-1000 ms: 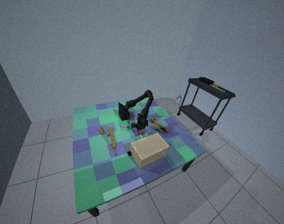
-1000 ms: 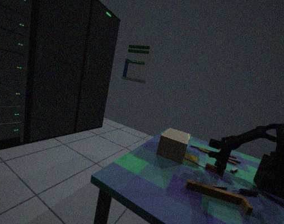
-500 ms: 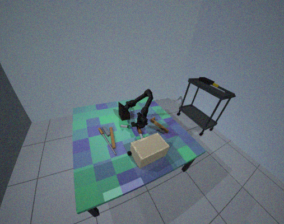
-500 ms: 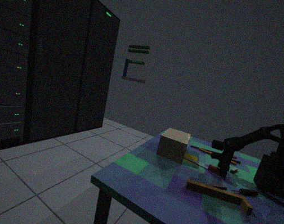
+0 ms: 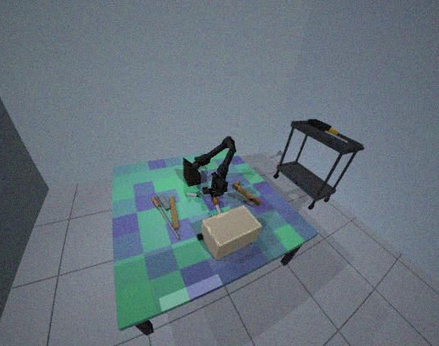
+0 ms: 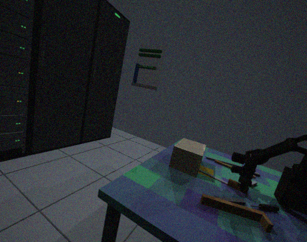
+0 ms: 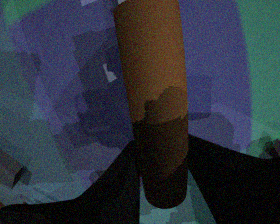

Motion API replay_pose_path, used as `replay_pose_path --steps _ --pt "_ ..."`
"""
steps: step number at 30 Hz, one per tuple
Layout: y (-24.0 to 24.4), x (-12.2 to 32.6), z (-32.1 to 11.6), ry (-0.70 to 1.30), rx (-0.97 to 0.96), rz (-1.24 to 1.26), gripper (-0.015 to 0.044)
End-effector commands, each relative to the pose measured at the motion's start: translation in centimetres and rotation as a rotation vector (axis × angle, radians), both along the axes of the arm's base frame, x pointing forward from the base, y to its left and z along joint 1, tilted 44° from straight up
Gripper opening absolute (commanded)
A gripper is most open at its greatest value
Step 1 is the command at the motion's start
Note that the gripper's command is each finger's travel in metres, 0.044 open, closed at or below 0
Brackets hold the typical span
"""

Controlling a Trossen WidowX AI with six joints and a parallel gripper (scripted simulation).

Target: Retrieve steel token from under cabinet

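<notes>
The gripper's jaws [image 5: 215, 195] [image 6: 246, 190], partly open, clamp the tool's orange-brown handle [image 5: 215, 201] [image 6: 233, 183] [image 7: 153, 55]. Its metal shaft [image 5: 218, 209] [image 6: 214, 177] points at the cabinet [image 5: 231, 231] [image 6: 187, 157]; 1 skewed pull could wedge the token, out of sight, presumably underneath.
</notes>
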State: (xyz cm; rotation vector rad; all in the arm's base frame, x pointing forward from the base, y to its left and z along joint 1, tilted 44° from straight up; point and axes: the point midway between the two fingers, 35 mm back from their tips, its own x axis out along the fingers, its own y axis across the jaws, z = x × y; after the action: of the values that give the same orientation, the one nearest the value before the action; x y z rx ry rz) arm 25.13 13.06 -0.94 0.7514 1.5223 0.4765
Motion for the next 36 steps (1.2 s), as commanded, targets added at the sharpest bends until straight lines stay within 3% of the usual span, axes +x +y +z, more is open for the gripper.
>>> replay_pose_path --steps 1,36 --pt "0.1 -0.7 0.0 0.005 -0.003 0.0 0.0" --pt "0.4 -2.3 0.5 -0.069 -0.003 0.073 0.0"
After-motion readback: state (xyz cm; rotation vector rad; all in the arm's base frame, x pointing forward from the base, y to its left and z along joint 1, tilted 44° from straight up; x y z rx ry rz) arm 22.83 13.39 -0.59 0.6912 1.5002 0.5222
